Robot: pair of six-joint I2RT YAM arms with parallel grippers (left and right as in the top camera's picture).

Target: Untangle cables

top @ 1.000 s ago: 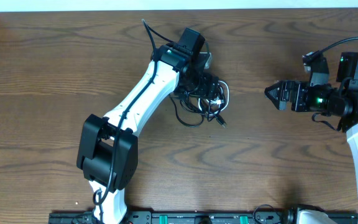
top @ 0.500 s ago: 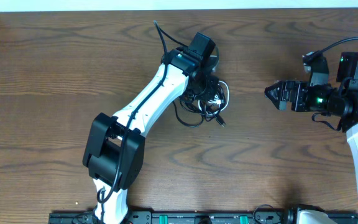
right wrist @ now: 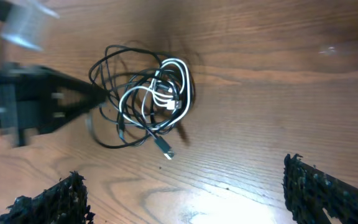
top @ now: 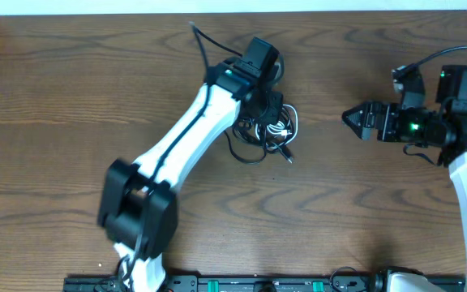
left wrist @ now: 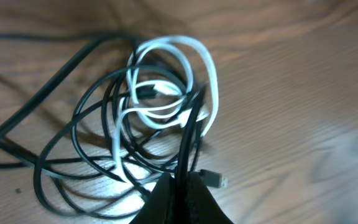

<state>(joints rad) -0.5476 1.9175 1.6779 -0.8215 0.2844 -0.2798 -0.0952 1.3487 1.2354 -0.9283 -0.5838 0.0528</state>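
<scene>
The cables lie in one tangle (top: 266, 134) at the table's middle back. In the left wrist view a black cable (left wrist: 73, 124) in wide loops is wound through a white cable (left wrist: 199, 68) in small loops. My left gripper (left wrist: 180, 182) is shut on a strand of the black cable rising from the heap; a small plug (left wrist: 215, 179) lies just right of its tips. In the overhead view the left gripper (top: 271, 107) sits over the tangle's back edge. My right gripper (top: 349, 119) stands open well to the right, apart from the heap (right wrist: 145, 93), with its fingers (right wrist: 48, 202) wide.
Bare wooden tabletop (top: 363, 203) surrounds the tangle. A black rail (top: 258, 284) runs along the front edge. The left arm's own thick cord (top: 201, 45) sticks up behind its wrist. A loose plug end (right wrist: 165, 148) points toward the front right.
My left gripper has closed onto a black strand at the tangle's back edge, and its arm has swung slightly. The right gripper has crept a little left, still open.
</scene>
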